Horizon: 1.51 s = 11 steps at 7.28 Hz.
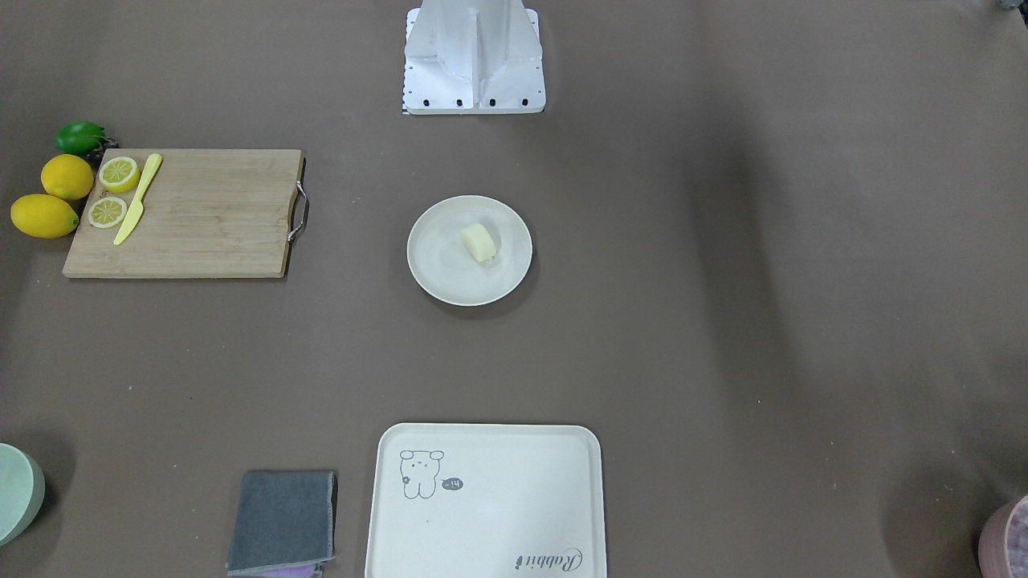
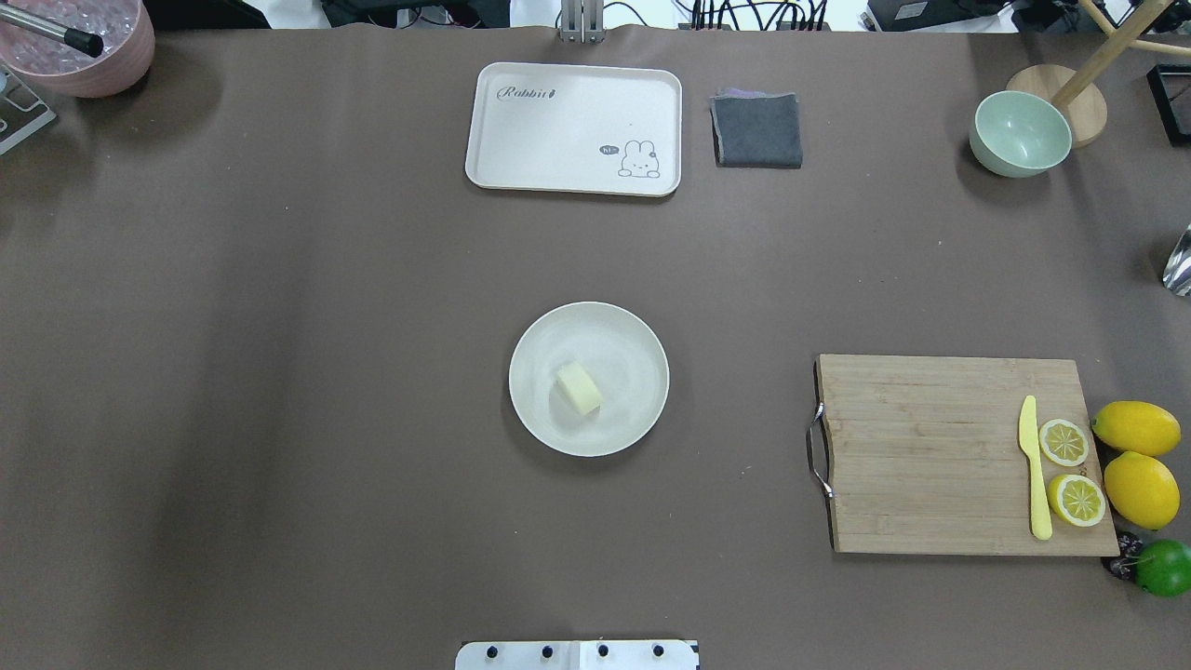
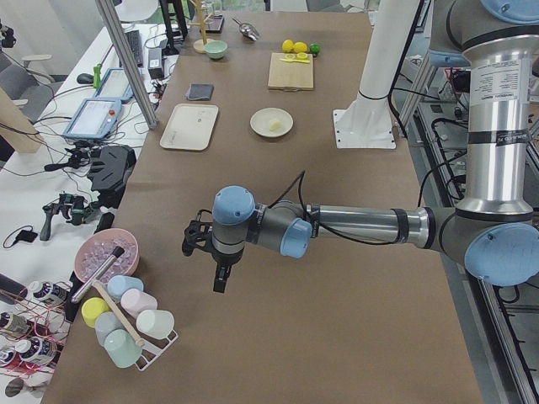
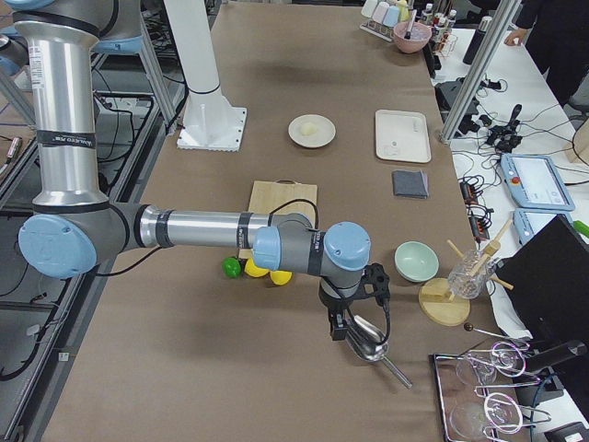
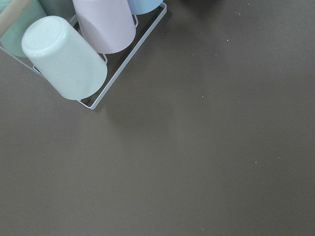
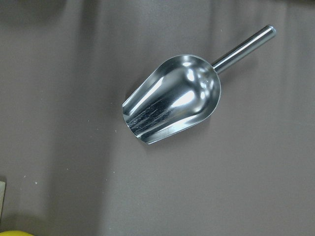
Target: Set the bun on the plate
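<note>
At the brown table's (image 2: 279, 372) centre, the small pale cream-yellow bun (image 2: 579, 388) lies inside the round off-white plate (image 2: 625, 352) — placing looks finished. The left gripper (image 3: 218, 284) and right gripper (image 4: 340, 331) hang well apart from it, spread or pressed together I cannot tell — nothing further seems needed.

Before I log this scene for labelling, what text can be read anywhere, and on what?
"Rabbit", in script, on a corner of the cream tray.
Dark speech bubble beside the tray's drawn animal: too small to read.
Printed labels on the left arm and the right arm: blurred, unreadable.
</note>
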Each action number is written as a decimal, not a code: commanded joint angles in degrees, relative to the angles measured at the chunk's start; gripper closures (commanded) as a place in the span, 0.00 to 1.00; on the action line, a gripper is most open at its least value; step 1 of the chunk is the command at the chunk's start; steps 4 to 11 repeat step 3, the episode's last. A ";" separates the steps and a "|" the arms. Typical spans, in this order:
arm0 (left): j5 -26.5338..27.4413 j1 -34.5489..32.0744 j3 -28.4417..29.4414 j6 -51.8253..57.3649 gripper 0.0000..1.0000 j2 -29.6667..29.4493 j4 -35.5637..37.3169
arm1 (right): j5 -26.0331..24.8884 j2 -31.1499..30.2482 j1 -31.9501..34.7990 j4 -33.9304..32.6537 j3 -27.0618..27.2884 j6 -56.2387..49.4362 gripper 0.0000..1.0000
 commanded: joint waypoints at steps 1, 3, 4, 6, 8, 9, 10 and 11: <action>0.43 0.00 0.03 0.07 0.02 0.19 0.00 | 0.00 0.00 0.00 0.00 0.18 0.00 0.00; 0.79 0.00 -0.06 0.07 0.02 0.19 -0.09 | 0.26 0.00 0.00 0.00 0.27 0.00 0.00; 0.79 0.00 -0.06 0.07 0.02 0.19 -0.09 | 0.26 0.00 0.00 0.00 0.27 0.00 0.00; 0.79 0.00 -0.06 0.07 0.02 0.19 -0.09 | 0.26 0.00 0.00 0.00 0.27 0.00 0.00; 0.79 0.00 -0.06 0.07 0.02 0.19 -0.09 | 0.26 0.00 0.00 0.00 0.27 0.00 0.00; 0.79 0.00 -0.06 0.07 0.02 0.19 -0.09 | 0.26 0.00 0.00 0.00 0.27 0.00 0.00; 0.79 0.00 -0.06 0.07 0.02 0.19 -0.09 | 0.26 0.00 0.00 0.00 0.27 0.00 0.00; 0.79 0.00 -0.06 0.07 0.02 0.19 -0.09 | 0.26 0.00 0.00 0.00 0.27 0.00 0.00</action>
